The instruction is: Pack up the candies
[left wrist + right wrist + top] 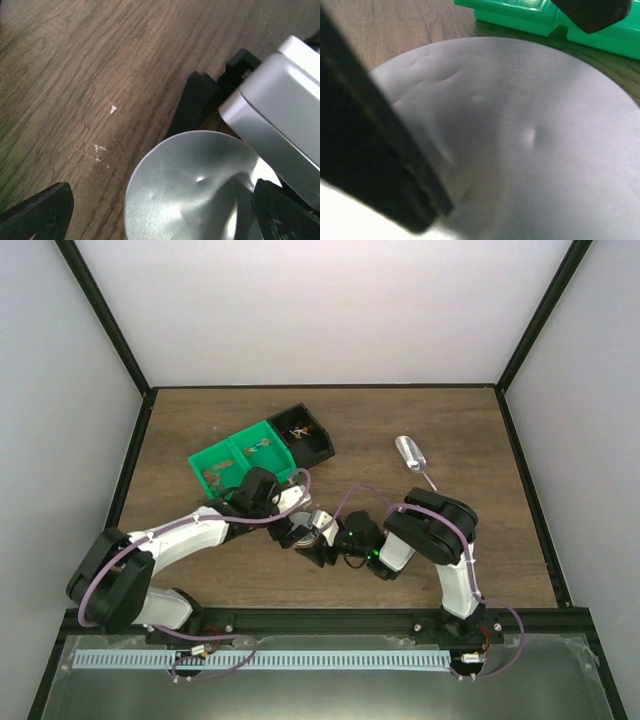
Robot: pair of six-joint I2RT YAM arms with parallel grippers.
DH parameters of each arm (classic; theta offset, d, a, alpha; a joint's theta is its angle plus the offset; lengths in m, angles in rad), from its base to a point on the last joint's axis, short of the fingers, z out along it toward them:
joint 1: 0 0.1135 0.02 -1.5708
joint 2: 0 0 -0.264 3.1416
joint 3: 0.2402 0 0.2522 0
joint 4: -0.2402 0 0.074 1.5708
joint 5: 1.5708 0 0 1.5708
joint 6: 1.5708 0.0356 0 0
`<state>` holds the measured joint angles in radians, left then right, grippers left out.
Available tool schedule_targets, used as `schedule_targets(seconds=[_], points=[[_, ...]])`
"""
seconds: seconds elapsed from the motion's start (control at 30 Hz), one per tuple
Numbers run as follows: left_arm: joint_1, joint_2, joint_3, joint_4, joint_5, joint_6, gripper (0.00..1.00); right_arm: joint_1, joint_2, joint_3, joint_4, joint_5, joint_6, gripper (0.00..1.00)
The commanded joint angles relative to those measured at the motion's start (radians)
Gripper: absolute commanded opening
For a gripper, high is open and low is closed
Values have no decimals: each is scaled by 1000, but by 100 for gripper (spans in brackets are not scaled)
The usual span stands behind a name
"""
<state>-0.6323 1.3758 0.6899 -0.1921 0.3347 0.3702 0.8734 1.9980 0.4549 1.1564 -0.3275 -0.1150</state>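
A round grey lid (pixel 195 185) lies low over the wooden table, and it fills the right wrist view (pixel 530 140). My left gripper (pixel 300 523) hangs over the lid, open, with one black fingertip (pixel 40 212) clear of its rim and the other on the far side. My right gripper (pixel 318 543) reaches in from the right. One black finger (pixel 370 150) lies against the lid's rim and the other is hidden. Candies (pixel 298 431) show as small orange specks in the black bin (pixel 318 445), with a few more in the green bin (pixel 225 458).
A small silver scoop (pixel 410 455) lies on the table at the right. The green bin also shows just behind the lid in the right wrist view (pixel 520 15). The right gripper's silver body (pixel 280 110) crowds the lid in the left wrist view. Dark frame rails edge the table.
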Motion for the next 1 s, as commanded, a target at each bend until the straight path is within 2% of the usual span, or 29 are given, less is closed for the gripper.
schedule_targets(seconds=[0.0, 0.37, 0.57, 0.97], points=[[-17, 11, -13, 71, -28, -122, 100, 5, 29, -2, -121, 53, 28, 50], [-37, -5, -24, 9, -2, -2, 100, 3, 37, 5, -116, 76, 26, 49], [-37, -32, -50, 4, 125, 72, 100, -15, 51, 7, -85, 53, 15, 50], [-36, 19, -27, 66, -17, -22, 100, -16, 36, -10, -84, 37, -10, 49]])
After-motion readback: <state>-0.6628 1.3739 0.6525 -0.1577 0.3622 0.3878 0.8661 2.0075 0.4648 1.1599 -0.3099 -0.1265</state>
